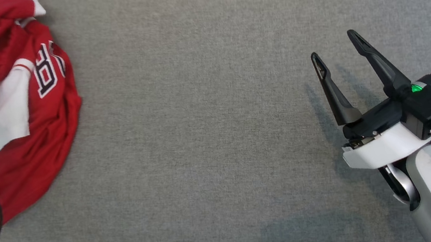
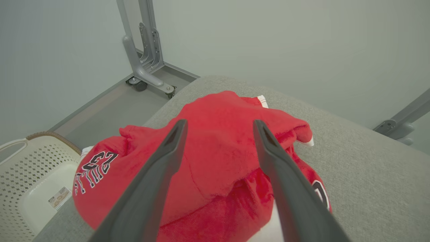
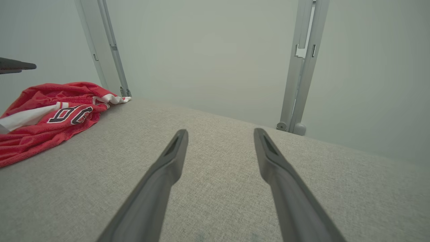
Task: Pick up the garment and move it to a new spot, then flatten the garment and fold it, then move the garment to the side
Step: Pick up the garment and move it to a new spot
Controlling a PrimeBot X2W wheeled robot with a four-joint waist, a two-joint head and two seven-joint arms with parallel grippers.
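The garment (image 1: 45,139), red with white trim and black lettering, lies crumpled in a heap at the far left end of the grey padded counter (image 1: 218,138), close to its rounded corner. The left end effector (image 2: 218,126) hovers right over the heap, released, its two fingers (image 2: 158,168) spread wide and pointed at the top fold; whether the tips touch the cloth I cannot tell. The right end effector (image 1: 332,44) is well apart, over bare counter on the right side, also released and holding nothing. A white perforated basket (image 2: 30,174) stands on the floor beside the counter's corner

Judged from this, the first step is in hand: the pick-up, with nothing lifted yet. The next move calls for the left fingers to sink into the bunched top fold and clench on enough layers that the whole garment comes up, then to carry it toward the open middle, where both arms can reach to flatten it
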